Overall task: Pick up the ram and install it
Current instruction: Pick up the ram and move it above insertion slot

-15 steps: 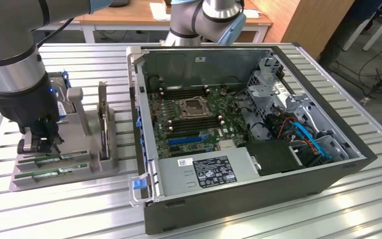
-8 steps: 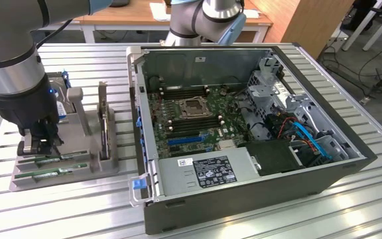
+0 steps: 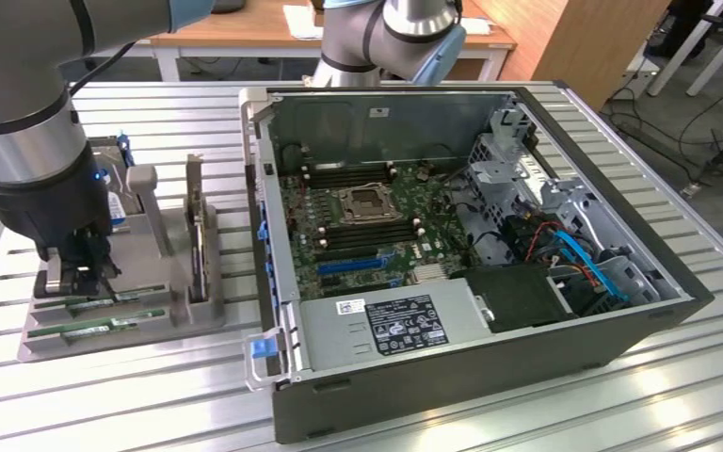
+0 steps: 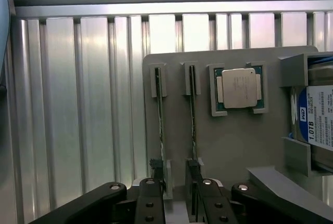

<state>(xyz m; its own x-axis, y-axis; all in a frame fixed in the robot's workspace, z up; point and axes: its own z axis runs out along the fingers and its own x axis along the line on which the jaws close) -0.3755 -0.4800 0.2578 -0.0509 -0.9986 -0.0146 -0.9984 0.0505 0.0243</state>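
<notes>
The black gripper [image 4: 175,172] hangs low over one end of a matte grey moulded tray [image 4: 234,146], its jaws part open and gripping nothing. Two thin green ram sticks stand on edge in narrow parallel slots of the tray. The outer ram stick [image 4: 160,115] is near the tray's rim and the inner ram stick [image 4: 192,115] is just beside the processor pocket. One fingertip [image 4: 155,166] sits at the near end of each stick, but I cannot tell whether they touch. A square processor [image 4: 239,88] with a dull silver lid lies flat in its pocket. Beyond it, a hard drive [image 4: 317,122] with a blue label stands between grey blocks.

The tray rests on a ribbed aluminium table [image 3: 148,395]. On the exterior view's right, beside the tray, lies an open dark computer case [image 3: 462,386] holding a green motherboard [image 3: 324,240] and a grey power supply [image 3: 387,325]. A wooden desk [image 3: 249,28] stands behind the table.
</notes>
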